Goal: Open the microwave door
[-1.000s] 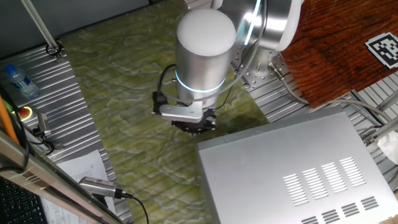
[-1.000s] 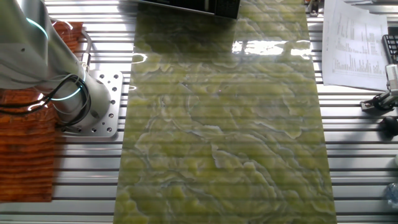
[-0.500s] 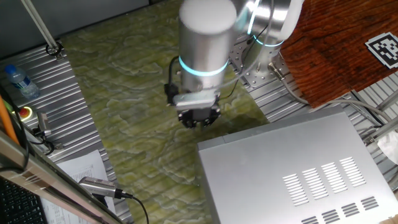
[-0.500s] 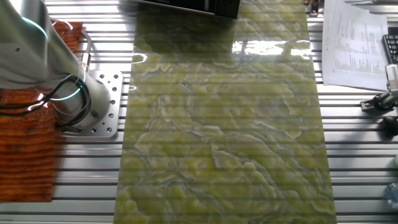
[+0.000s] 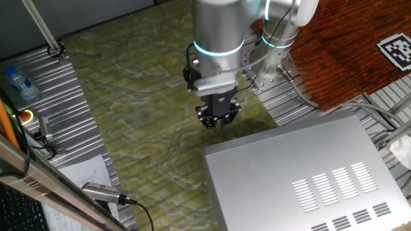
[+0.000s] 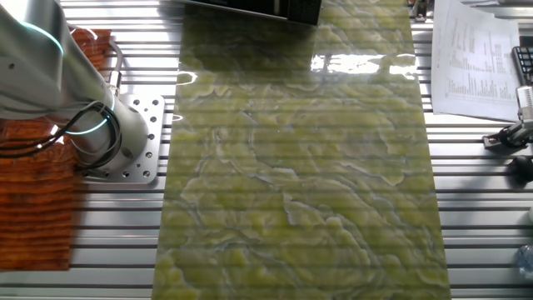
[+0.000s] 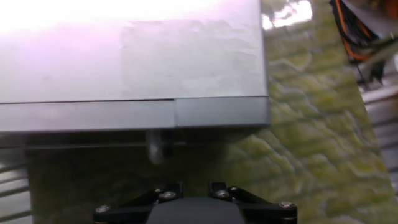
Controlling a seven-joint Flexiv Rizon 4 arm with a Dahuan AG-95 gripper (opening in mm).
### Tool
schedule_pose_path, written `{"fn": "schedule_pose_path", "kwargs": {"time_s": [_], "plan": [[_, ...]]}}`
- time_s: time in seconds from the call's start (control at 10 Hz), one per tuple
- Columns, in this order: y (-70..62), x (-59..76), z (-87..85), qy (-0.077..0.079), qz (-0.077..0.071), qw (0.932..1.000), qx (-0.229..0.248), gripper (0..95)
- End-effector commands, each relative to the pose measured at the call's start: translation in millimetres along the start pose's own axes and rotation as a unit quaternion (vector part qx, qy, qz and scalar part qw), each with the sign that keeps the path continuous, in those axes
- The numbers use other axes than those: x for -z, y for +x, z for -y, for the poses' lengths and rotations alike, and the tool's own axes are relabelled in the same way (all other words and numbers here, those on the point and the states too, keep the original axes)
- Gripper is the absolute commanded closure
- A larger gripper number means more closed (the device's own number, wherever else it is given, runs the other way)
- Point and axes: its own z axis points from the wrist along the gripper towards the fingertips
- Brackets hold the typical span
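Observation:
The microwave (image 5: 302,173) is a big silver box with vent slots on top, at the lower right of one fixed view. In the hand view its top (image 7: 130,50) fills the upper half. The microwave door (image 7: 87,116) shows as a thin grey strip along the front edge, with a seam near the middle and a small dark part below it. My gripper (image 5: 218,120) points down over the green mat, just off the box's near corner. In the hand view my gripper (image 7: 193,188) shows two finger stubs apart with nothing between them. The other fixed view shows only the box's dark edge (image 6: 250,7).
A green marbled mat (image 5: 128,115) covers the table. A rust-brown wooden board (image 5: 347,45) with a black-and-white tag lies behind the microwave. A water bottle (image 5: 18,83), a red button (image 5: 26,116) and papers (image 6: 470,58) lie at the edges. The arm's base (image 6: 125,142) stands beside the mat.
The arm has swung to the right, toward the microwave's corner. The gripper now hangs more upright. The microwave has not moved.

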Motion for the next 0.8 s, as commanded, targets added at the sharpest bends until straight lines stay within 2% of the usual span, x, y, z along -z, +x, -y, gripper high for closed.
{"fn": "schedule_pose_path", "kwargs": {"time_s": [0.1,0.2,0.3,0.4,0.6,0.7,0.8], "plan": [[-2.3,-0.9,0.1,0.003,0.001,0.9997,-0.024,76.0],[-2.3,-0.9,0.1,0.008,-0.017,0.9994,-0.029,76.0],[-2.3,-0.9,0.1,0.009,-0.020,0.9995,-0.023,76.0],[-2.3,-0.9,0.1,0.005,-0.005,1.0000,-0.004,57.0],[-4.1,0.2,-4.8,0.001,0.015,0.9995,0.026,57.0],[-7.5,2.3,-12.7,0.002,0.010,0.9995,0.029,57.0],[-12.8,0.3,-20.0,0.002,0.015,0.9991,0.040,57.0]]}}
